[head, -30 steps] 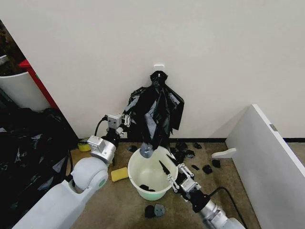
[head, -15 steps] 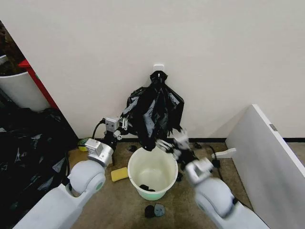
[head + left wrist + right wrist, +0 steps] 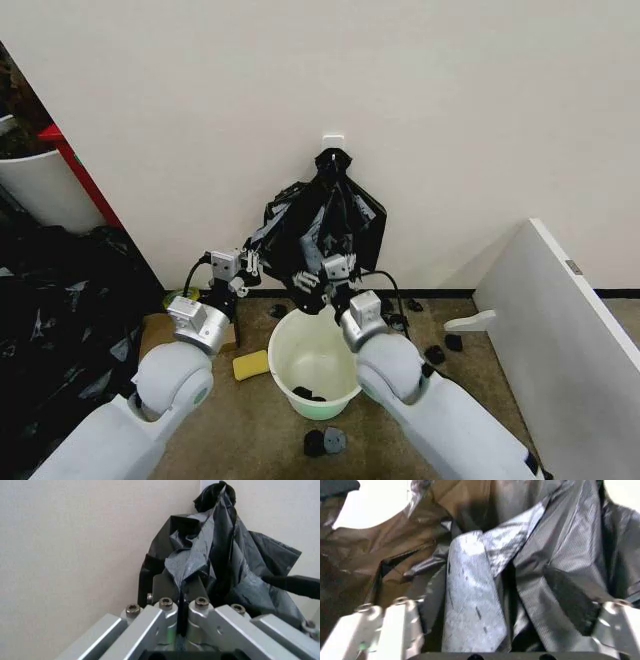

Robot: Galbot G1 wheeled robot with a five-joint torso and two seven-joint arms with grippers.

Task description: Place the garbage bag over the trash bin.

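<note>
Black plastic of the garbage bag (image 3: 322, 240) is hanging vs. the wall above the trash bin (image 3: 312, 363) — left gripper (image 3: 252, 262) is pinching its left edge, jaws pressed together; right gripper (image 3: 318, 277), jaws spread, is straddling a lower fold.

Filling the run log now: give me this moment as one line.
left gripper: shut on garbage bag at its left edge | right gripper: open, at bag's lower hanging part | trash bin: below, unlined
</note>
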